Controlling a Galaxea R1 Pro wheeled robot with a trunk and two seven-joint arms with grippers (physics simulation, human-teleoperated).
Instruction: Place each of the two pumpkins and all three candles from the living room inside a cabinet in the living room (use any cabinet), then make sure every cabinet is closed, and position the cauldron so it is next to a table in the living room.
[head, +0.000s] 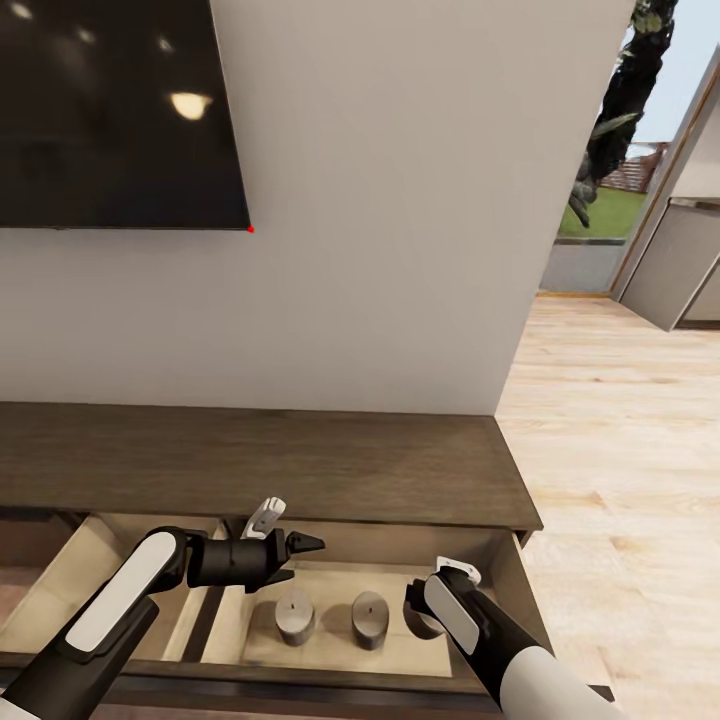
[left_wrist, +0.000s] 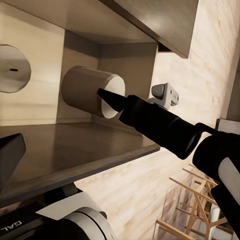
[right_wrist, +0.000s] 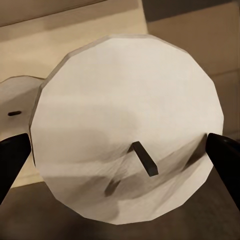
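- The cabinet (head: 260, 455) is seen in the head view as a long low dark brown unit standing against a pale wall, under a black screen (head: 120, 110).
- One drawer (head: 505, 575) of the cabinet is pulled open at its right end, and its pale wood inside is visible.
- Two candles are standing upright side by side on the drawer floor: the left candle (head: 295, 616) and the middle candle (head: 369, 619), near each other but apart.
- A third candle (right_wrist: 127, 132) is seen from above in the right wrist view, with its short wick, between the two dark fingertips of the right gripper (right_wrist: 120, 155).
- The right gripper (head: 425, 610) is lowered into the right part of the drawer; its jaws are spread around the third candle, but whether they are pressing on it cannot be told.
- The left gripper (head: 300, 560) is held over the drawer, behind the left candle, pointing to the right.
- Its jaws are parted and nothing is held between them.
- A wooden floor (head: 620, 430) lies to the right of the cabinet.
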